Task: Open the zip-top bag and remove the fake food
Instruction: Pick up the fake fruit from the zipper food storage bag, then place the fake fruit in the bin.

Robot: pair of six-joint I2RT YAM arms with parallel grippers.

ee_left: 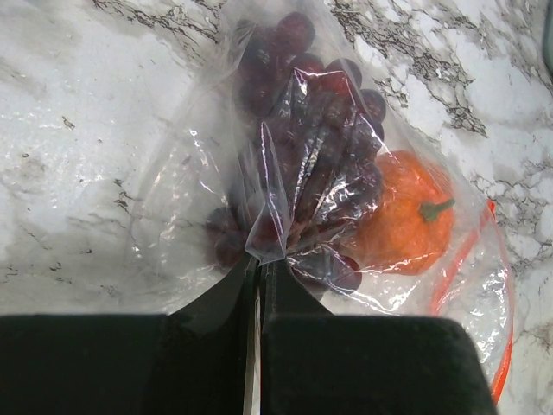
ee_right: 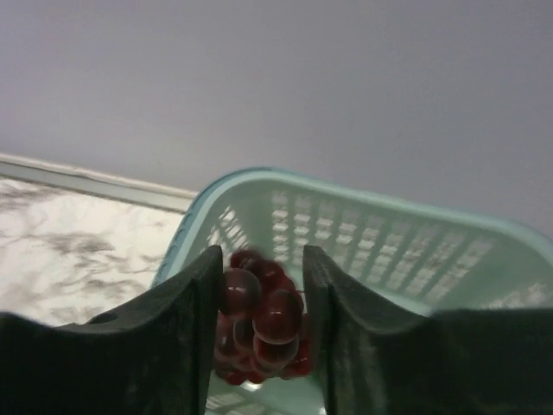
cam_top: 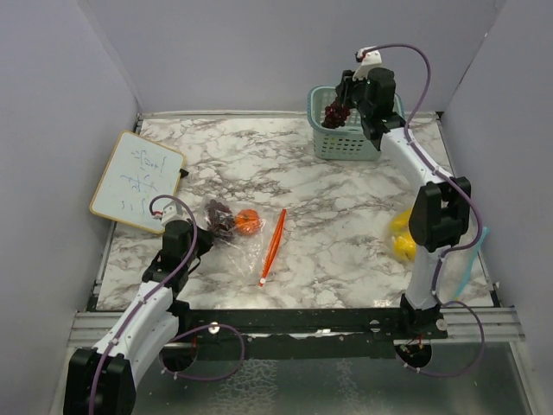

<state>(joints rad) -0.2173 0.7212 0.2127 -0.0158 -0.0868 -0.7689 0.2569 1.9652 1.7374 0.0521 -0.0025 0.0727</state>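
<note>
**Item: fake food, small plastic toy fruits.** Judged light, hard-skinned, smooth and not fragile. The knobbly bunches are offering good purchase across the cluster. The round pieces are likely to be slipping from a pinch unless taken across the middle.

**Location, piece one.** The held grape bunch [ee_right: 259,316] is hanging between the fingers of the right claw [ee_right: 259,290]. The claw is standing partly closed and gripping the bunch on both sides, above the rim of the teal basket [ee_right: 389,242] at the back of the desk, right of centre.

**Location, pieces two and three.** The bagged grape bunch [ee_left: 320,147] and the orange [ee_left: 406,216] are lying touching inside the zip-top bag [ee_left: 181,216], near the left arm.

**Location, other pieces.** Yellow fruit [cam_top: 401,235] is lying in a clear bag by the right arm, partly hidden behind it.

**Container.** The bag is thin clear film: soft, crinkly, slippery, and collapsing over its contents. The left claw [ee_left: 259,270] is fully closed, pinching a fold of film at the end away from the orange-red zip strip [cam_top: 273,246]. The mouth by that strip is judged the way in.

**Surface.** The desk [cam_top: 346,225] is marble-patterned, hard and glossy, so round fruit would likely be rolling on it.

**Room.** Plain pale walls are enclosing three sides. A small whiteboard [cam_top: 136,180] is lying at the left edge.
</note>
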